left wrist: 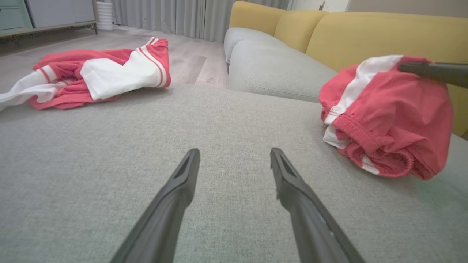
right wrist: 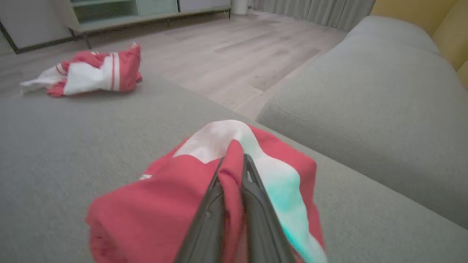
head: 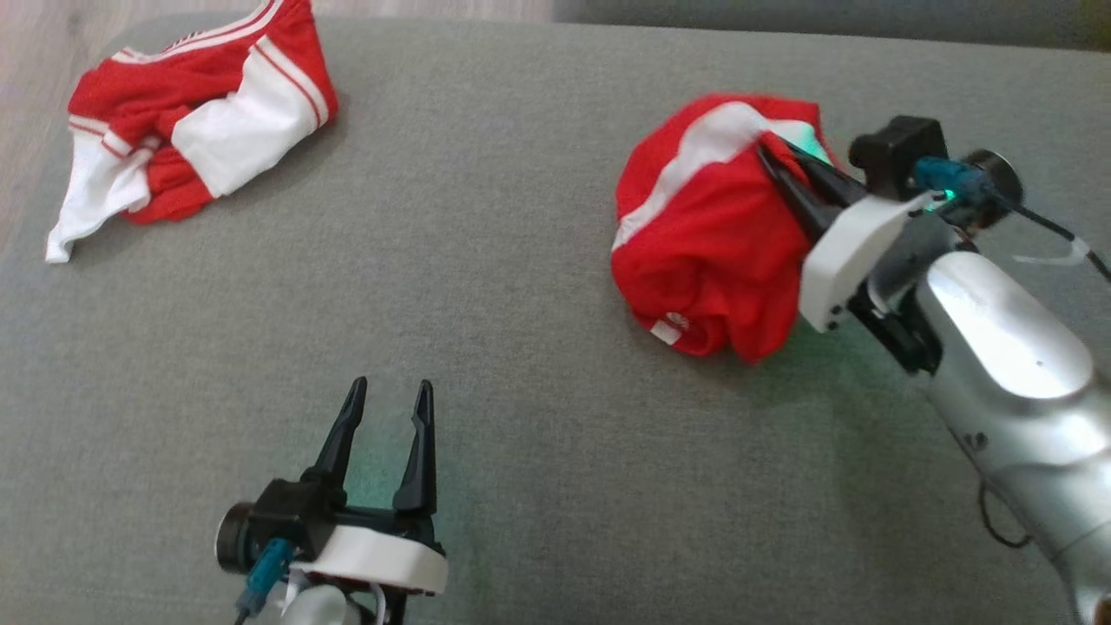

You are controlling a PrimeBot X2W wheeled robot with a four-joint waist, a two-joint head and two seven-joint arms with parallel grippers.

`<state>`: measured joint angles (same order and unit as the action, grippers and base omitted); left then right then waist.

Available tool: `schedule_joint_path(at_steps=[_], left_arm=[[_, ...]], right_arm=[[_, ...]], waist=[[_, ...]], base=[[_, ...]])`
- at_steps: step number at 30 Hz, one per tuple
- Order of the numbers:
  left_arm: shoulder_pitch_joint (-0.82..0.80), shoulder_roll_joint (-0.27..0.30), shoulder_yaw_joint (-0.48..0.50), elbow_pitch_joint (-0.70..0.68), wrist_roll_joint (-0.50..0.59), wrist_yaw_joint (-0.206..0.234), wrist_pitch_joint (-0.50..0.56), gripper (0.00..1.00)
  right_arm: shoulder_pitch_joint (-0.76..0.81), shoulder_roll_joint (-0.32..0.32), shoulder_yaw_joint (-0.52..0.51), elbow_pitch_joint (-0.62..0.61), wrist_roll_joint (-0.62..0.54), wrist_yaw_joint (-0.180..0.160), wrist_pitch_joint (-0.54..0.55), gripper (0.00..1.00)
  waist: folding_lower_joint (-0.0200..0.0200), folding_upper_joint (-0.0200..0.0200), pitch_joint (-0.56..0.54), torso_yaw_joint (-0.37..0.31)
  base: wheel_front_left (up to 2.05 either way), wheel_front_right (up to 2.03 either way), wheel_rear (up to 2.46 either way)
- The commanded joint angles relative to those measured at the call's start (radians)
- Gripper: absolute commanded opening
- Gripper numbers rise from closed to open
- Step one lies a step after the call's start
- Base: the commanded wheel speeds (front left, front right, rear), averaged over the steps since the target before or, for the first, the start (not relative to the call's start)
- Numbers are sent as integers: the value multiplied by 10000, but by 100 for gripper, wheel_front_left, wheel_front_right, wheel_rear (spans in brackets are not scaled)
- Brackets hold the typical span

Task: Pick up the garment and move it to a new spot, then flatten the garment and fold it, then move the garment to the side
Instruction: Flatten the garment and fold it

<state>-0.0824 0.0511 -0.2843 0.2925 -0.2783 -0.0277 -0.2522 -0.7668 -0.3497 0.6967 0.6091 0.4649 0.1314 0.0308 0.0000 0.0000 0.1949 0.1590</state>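
Red-and-white soft bunched cloth garment (head: 703, 252), at the right side of the grey fabric cushion (head: 521, 347), looks light and floppy, so the right gripper (head: 768, 149) clenched on its top fold seems well placed, while the left gripper (head: 391, 392) stands spread and holds nothing.

Broad grey woven-fabric seat surface (head: 521, 365) in foreground. Beyond it, rounded grey sofa cushion (left wrist: 270, 69) with mustard-yellow upholstered backrests (left wrist: 365, 33). Pale wood-plank floor (right wrist: 237, 54). Grey pleated floor-length curtains (left wrist: 164, 16) at far wall. Low pale-green cabinet (right wrist: 120, 9) on dark legs. Soft, even light.
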Motion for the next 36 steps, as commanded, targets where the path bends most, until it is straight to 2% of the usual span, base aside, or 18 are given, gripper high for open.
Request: schedule_joint_path(at_steps=[1,6,13,21,31,32,33,34,36], left_arm=[[-209,-8,431,-227,80,-38,-95,100],[-52,-8,642,-240,185,-84,-95,100],[18,-8,825,-288,320,-156,-95,100],[57,-8,837,-243,397,-241,-95,100],[151,-8,707,-102,397,-296,-95,100],[161,-8,680,-80,394,-299,-95,100],[174,-8,652,-61,390,-302,-95,100],[189,-8,634,-43,390,-306,-95,100],[228,-8,607,-9,392,-315,-95,100]], right_arm=[[-20,128,-124,-462,-47,-7,-136,0],[924,426,-738,-1861,-632,-7,-136,0],[3649,860,-1108,-3403,-1380,-7,607,0],[5841,1220,-1710,-3713,-2064,-7,834,0],[6634,1744,-2117,-3761,-2551,-7,414,0],[6652,1835,-2197,-3724,-2601,-7,311,21],[6664,1922,-2270,-3691,-2651,-7,214,48],[6670,1996,-2348,-3670,-2705,-7,109,100],[6673,2106,-2538,-3656,-2804,-7,-82,100]], waist=[[0,0,-171,-165],[0,0,-540,-516],[0,0,-732,-701],[0,0,-774,-731],[0,0,-918,-796],[0,0,-962,-803],[0,0,-997,-809],[0,0,-1042,-815],[0,0,-1134,-834]], base=[[0,0,0],[0,0,0],[0,0,0],[0,0,0],[0,0,0],[0,0,0],[0,0,0],[0,0,0],[0,0,0]])
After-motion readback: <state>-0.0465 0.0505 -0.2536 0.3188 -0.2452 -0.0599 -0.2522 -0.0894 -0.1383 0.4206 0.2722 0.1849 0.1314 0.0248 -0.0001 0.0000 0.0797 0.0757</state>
